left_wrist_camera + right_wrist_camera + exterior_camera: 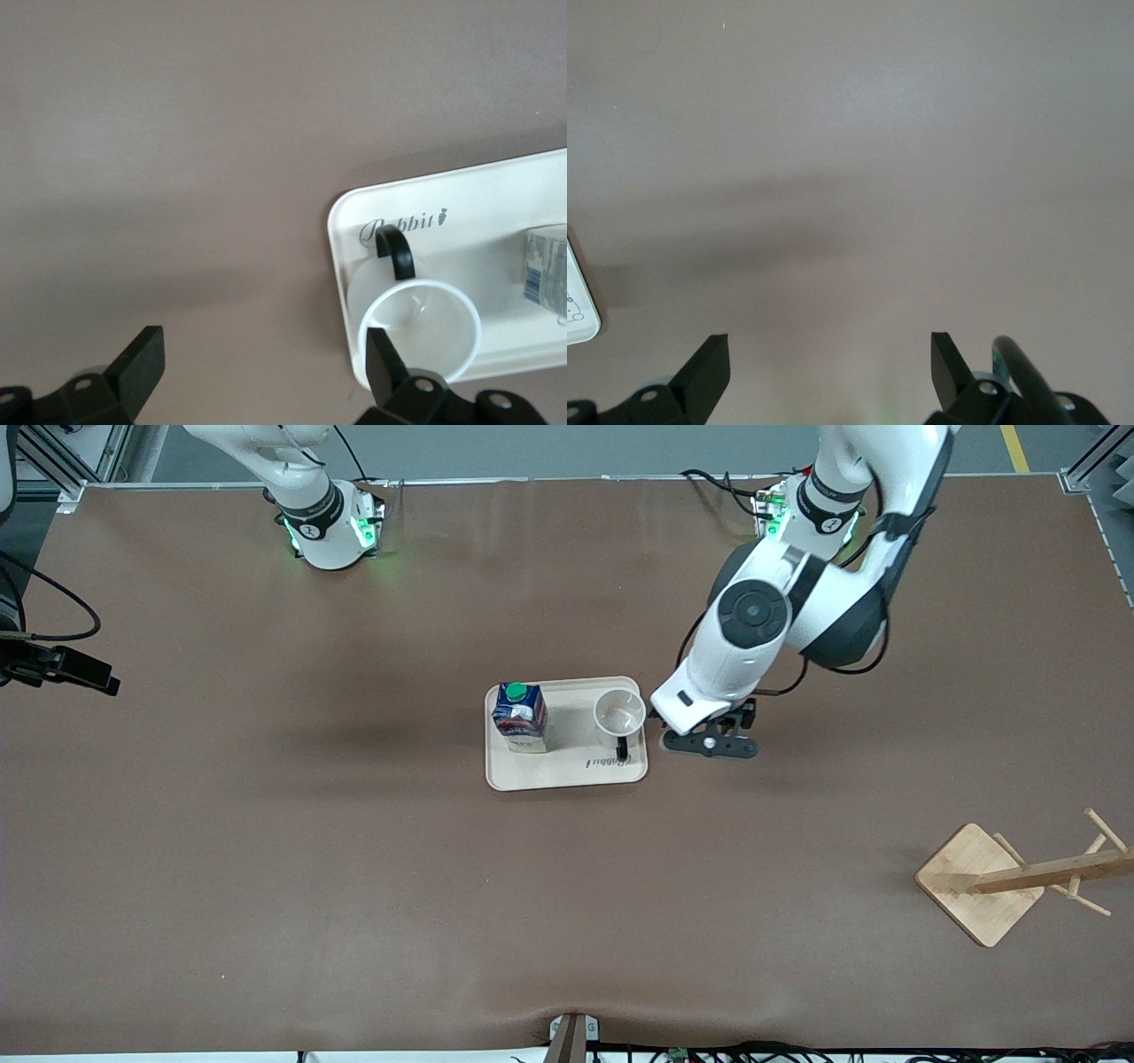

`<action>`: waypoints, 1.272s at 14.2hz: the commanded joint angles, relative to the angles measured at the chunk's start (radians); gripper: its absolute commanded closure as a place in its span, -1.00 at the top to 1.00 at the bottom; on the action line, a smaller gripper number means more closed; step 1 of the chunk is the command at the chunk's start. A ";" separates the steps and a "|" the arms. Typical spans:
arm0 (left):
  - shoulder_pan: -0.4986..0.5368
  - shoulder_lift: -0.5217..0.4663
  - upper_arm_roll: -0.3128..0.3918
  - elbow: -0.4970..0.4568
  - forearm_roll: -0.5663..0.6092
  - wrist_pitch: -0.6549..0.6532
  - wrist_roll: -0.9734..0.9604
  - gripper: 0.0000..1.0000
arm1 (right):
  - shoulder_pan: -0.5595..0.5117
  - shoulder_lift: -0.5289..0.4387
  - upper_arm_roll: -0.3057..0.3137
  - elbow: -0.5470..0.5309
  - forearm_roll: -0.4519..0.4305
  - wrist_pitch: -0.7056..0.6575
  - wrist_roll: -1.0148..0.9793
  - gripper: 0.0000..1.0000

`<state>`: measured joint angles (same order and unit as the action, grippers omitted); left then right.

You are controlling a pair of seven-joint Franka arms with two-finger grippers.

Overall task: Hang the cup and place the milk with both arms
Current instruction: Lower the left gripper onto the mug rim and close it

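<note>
A wooden rack (1019, 877) stands nearest the camera, toward the left arm's end, bare brown table (310, 868) around it. On the tray (567, 775) mid-table, the cup (618, 717) sits at 3 o'clock of the milk (520, 716). The left gripper (266, 363), fingers spread wide and empty, hovers over the tray's edge beside the cup. The right gripper (830, 367) waits, spread, empty, over bare table.
</note>
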<state>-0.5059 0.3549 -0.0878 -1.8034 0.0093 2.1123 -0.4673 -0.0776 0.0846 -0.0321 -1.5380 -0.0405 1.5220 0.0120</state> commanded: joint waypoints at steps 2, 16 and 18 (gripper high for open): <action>-0.051 0.099 0.000 0.003 0.003 0.121 -0.128 0.96 | -0.014 0.011 0.011 0.025 0.004 -0.006 0.014 1.00; -0.112 0.130 -0.021 -0.113 0.003 0.230 -0.304 -0.97 | -0.014 0.027 0.011 0.025 0.002 -0.017 0.016 1.00; -0.112 0.130 -0.021 -0.105 0.003 0.230 -0.304 -1.00 | -0.005 0.027 0.011 0.024 0.001 -0.019 0.017 1.00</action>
<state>-0.6150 0.4887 -0.1104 -1.9124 0.0093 2.3329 -0.7535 -0.0778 0.1033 -0.0315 -1.5360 -0.0403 1.5188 0.0127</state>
